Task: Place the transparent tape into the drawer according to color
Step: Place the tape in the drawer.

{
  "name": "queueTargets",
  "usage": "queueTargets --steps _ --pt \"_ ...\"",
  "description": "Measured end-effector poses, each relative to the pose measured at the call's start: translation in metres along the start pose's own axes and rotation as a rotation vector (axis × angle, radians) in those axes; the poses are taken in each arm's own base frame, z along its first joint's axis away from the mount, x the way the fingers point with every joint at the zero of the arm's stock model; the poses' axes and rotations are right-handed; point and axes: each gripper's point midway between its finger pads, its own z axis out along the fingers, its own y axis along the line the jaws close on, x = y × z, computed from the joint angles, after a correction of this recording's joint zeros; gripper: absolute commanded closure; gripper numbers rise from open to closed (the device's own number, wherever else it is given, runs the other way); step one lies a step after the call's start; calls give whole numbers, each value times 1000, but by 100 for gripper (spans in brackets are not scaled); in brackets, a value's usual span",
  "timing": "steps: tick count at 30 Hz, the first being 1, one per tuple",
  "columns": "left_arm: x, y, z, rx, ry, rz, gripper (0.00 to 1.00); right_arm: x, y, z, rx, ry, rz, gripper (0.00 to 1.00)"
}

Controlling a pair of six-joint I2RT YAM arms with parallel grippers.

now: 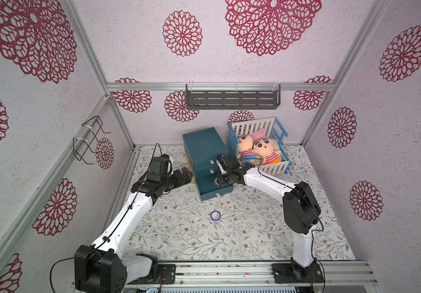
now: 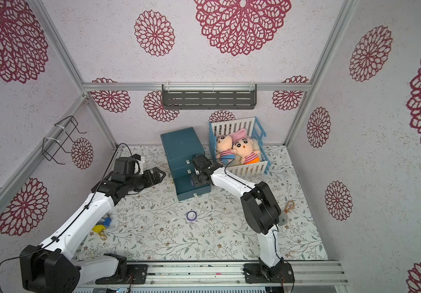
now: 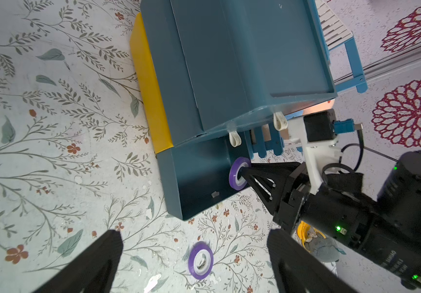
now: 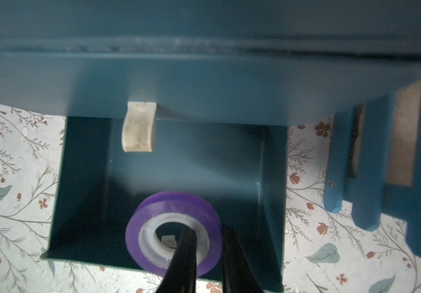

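The right gripper (image 4: pixel 207 229) is clamped on a purple tape roll (image 4: pixel 153 215), one finger through the core, holding it over the open bottom drawer (image 4: pixel 272 190). It would be best to sink lower, part the jaws gently, then draw the finger straight out of the core so nothing drags. The left gripper (image 3: pixel 194 234) hangs spread wide at the cabinet's (image 1: pixel 202 142) nine o'clock. A second purple roll (image 1: pixel 215 216) lies on the counter (image 1: pixel 179 236) at the drawer's six o'clock.

Both top views looked steeply down from high on the whole counter (image 1: pixel 179 236); both wrist views, close in, shared the open drawer (image 3: pixel 199 177).
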Motion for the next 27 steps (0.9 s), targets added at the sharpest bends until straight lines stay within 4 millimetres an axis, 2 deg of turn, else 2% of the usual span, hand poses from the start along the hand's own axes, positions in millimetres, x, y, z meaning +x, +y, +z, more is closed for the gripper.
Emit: queueTargets --steps 2,5,8,17,20,27 --pt "2 1 0 1 4 -4 3 0 -1 2 6 1 4 80" --pt "3 1 0 -1 8 -6 3 0 -2 2 12 -3 7 62" --pt "5 0 1 -2 15 -2 3 -2 -2 2 14 -10 16 56" --pt "32 -12 4 -20 83 46 3 6 -4 0 14 -6 20 50" --pt "46 -18 7 -30 123 75 3 8 -5 -9 10 -14 20 45" --pt "86 -22 20 -76 237 138 3 16 -5 -45 -23 -53 26 33"
